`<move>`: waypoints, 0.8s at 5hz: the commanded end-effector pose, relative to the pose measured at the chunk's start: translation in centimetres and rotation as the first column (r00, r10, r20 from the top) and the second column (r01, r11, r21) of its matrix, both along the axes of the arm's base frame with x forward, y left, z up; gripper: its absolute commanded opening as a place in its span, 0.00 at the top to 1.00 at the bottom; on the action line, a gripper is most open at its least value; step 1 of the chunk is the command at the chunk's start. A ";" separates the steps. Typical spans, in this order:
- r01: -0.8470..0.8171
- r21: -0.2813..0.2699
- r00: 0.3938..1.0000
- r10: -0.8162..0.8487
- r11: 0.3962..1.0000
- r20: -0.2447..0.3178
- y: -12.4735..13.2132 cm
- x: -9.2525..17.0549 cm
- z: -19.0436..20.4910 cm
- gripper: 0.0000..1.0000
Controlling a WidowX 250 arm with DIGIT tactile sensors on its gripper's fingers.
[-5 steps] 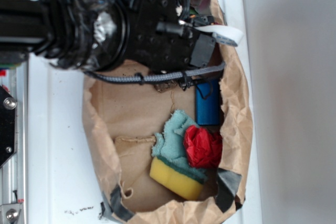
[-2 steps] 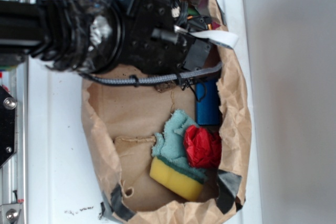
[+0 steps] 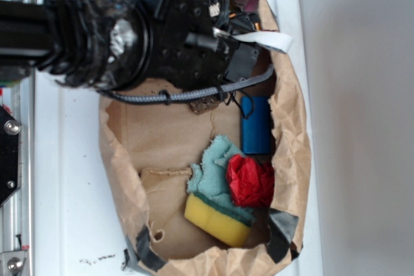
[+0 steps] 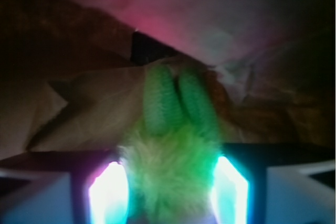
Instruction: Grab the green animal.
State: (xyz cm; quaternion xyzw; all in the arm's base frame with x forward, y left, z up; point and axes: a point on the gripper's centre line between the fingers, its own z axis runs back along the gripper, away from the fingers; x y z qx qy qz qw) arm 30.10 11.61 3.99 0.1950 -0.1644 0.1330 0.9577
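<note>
In the wrist view the hand (image 4: 168,192) has its two fingers (image 4: 105,192) pressed against either side of the green animal (image 4: 170,156), pinching its fuzzy lime body between them. The animal's long axis runs straight away from the hand, with two ribbed darker-green parts pointing outward toward the crumpled wall of the paper bag (image 3: 123,159). From outside, the black arm (image 3: 97,37) reaches in level from the bag's left side, its hand buried at the bag's upper end, hiding the animal. Farther down the bag lie a blue block (image 3: 256,124), a teal cloth (image 3: 210,176), a red wad (image 3: 249,180) and a yellow sponge (image 3: 217,219).
</note>
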 end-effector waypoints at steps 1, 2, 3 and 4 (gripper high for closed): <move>-0.006 0.004 1.000 0.006 1.000 0.030 0.1 0.4 0.7 1.00; -0.013 0.003 0.999 0.013 1.000 0.030 0.2 0.4 0.7 1.00; -0.011 -0.010 0.999 0.012 1.000 0.033 0.1 0.3 0.9 1.00; -0.020 -0.103 1.000 0.018 0.995 -0.025 -0.6 0.8 3.2 1.00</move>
